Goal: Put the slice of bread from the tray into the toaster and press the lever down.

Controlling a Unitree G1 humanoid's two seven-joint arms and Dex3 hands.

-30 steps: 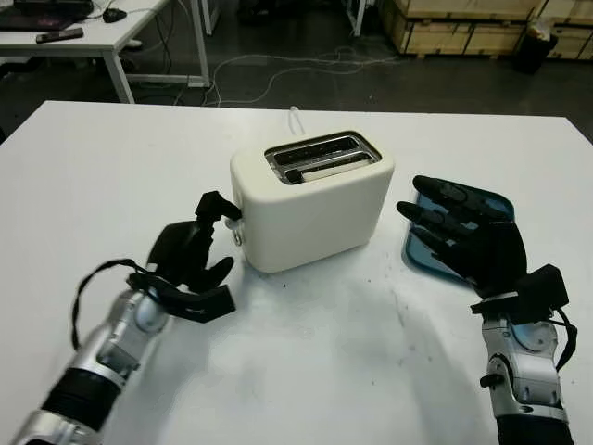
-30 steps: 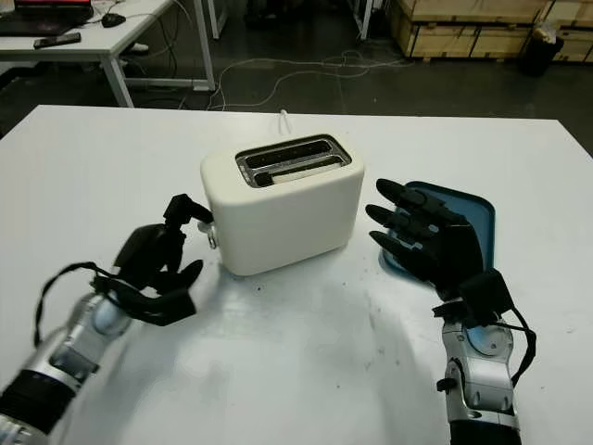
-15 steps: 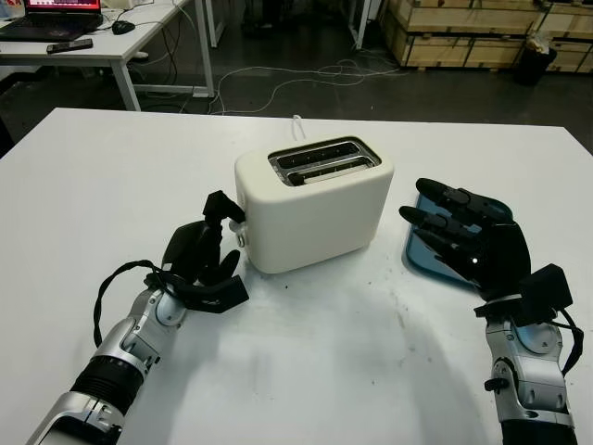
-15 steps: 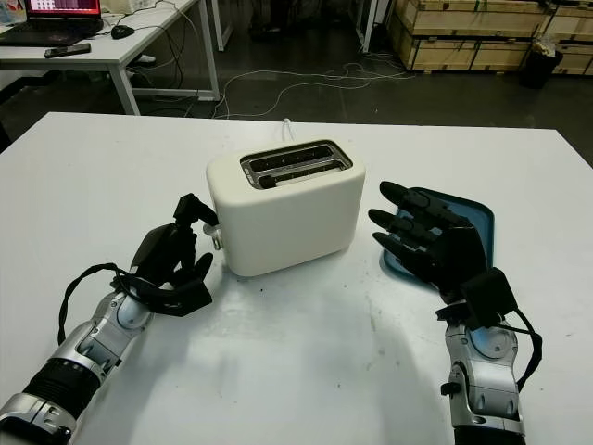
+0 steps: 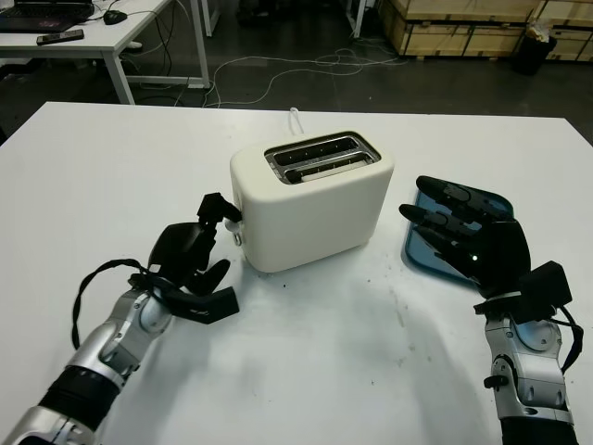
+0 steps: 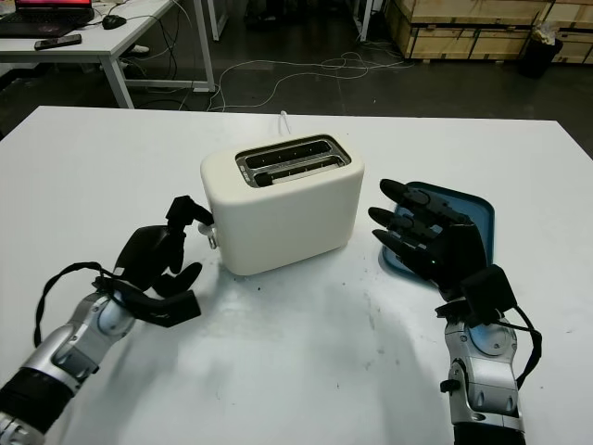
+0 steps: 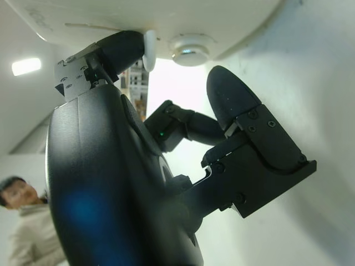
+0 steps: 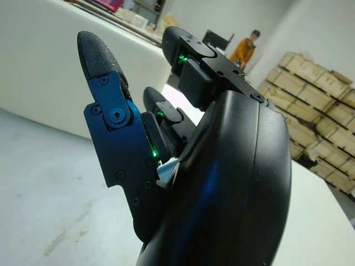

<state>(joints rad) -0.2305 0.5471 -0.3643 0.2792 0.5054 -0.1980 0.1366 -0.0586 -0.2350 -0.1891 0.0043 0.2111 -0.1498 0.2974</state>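
A cream two-slot toaster point(image 5: 315, 209) stands mid-table, and something pale shows low in its near slot point(image 5: 326, 169). My left hand point(image 5: 195, 261) is at the toaster's left end, fingers curled, with one fingertip point(image 5: 215, 205) on the small white lever point(image 5: 237, 221). The left wrist view shows that fingertip against the lever point(image 7: 148, 51), beside a round dial point(image 7: 188, 47). Right of the toaster, my right hand point(image 5: 463, 236) is open, raised over the near part of the blue tray point(image 5: 497, 204). The hand hides the tray's inside.
A white cable point(image 5: 296, 119) runs off behind the toaster. Beyond the white table are a desk point(image 5: 111, 37) at the back left, floor cables and wooden crates point(image 5: 463, 28) at the back right. A person point(image 8: 249, 47) stands far off.
The view tilted up half a second ago and has come back. My left hand stays at the lever and my right hand stays over the tray.
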